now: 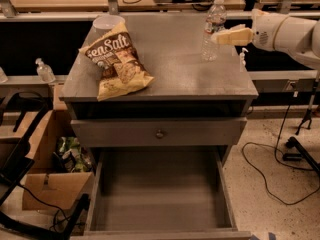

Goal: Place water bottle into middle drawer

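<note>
1. Workshop setting: a grey metal cabinet (170, 76) with a flat top stands on a speckled floor (265, 154), with wooden benches and cables behind it.
2. The gripper (221, 37), cream-coloured and on a white robot arm (285, 31), reaches in from the right edge of the view and hovers above the cabinet top's back right corner. Whether it is open or closed cannot be told.
3. The water bottle (213, 21), small, clear and ribbed with a white screw cap, stands upright on the cabinet top right at the gripper's tip. Whether they touch cannot be told.
4. A tiny pump-top dispenser bottle (243, 56) sits just below the gripper, at the cabinet's right edge.
5. A yellow and brown sea salt chip bag (117, 61) lies flat on the top, well apart from the gripper toward the left of the view. A white round bowl (107, 21) shows behind it.
6. The middle drawer (160, 194), a wide grey tray with low side walls, is pulled open far below the gripper, at the bottom of the view.
7. Between the gripper and that drawer sits a closed flat grey drawer front (200, 132) with a small round knob.
8. A brown cardboard box (52, 190) rests on the floor at the lower left, far from the gripper.
</note>
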Available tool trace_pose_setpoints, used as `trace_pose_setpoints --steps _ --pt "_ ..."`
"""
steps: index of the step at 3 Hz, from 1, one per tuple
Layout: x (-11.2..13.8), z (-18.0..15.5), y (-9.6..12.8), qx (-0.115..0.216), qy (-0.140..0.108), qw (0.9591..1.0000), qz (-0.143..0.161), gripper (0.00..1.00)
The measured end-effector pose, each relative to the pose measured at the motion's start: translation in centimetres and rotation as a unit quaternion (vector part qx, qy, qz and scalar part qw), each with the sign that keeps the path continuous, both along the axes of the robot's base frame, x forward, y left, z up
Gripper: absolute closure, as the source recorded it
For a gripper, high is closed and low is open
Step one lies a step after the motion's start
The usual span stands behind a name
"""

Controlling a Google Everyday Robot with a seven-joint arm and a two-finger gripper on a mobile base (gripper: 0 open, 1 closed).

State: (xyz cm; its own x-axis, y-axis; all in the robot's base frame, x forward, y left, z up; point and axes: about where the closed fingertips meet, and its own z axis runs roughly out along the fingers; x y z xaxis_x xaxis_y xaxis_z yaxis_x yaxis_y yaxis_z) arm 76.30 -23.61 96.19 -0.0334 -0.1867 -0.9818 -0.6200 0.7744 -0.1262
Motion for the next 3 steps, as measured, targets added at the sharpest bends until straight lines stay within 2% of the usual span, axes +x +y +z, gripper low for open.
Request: trace_pose_setpoints --steps 1,2,3 --pt "3.9 -1.3 -0.7 0.013 0.019 0.9996 -0.017 0.00" --pt "6.5 -2.2 -0.2 0.061 0.032 0.9973 -0.026 0.00" --pt "6.9 -2.1 1.6 0.090 0.028 0.9955 -0.014 0.04"
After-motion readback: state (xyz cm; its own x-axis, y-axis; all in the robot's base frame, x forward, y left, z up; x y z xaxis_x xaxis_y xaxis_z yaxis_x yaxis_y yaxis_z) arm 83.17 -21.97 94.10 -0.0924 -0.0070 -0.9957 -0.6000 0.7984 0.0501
